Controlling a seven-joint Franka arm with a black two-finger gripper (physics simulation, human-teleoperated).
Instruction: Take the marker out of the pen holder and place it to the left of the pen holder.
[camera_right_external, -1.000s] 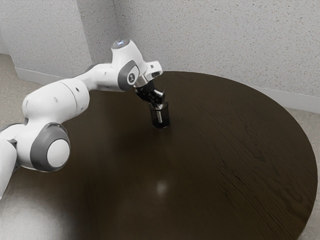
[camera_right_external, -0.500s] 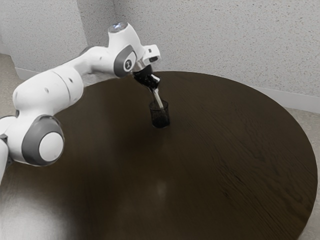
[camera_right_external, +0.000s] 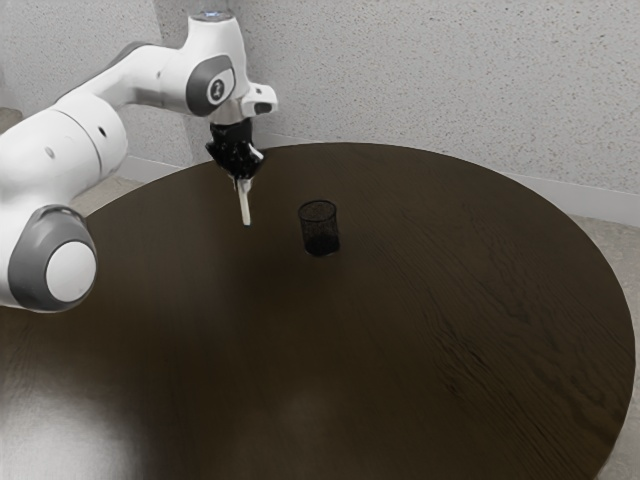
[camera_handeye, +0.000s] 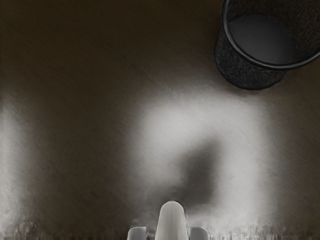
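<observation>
Your gripper (camera_right_external: 243, 183) is clamped on the marker (camera_right_external: 245, 206), which hangs nearly upright beneath it, clear of the pen holder (camera_right_external: 320, 230) standing lower and off to the gripper's side, toward the exterior view's right. Likely fault: if you open while the marker is upright and above the table (camera_right_external: 430, 310), it may topple and roll (round barrel, presumably) back against the holder. Driving straight down too far could instead jam its lower end on the wood and twist it in your grip.
</observation>
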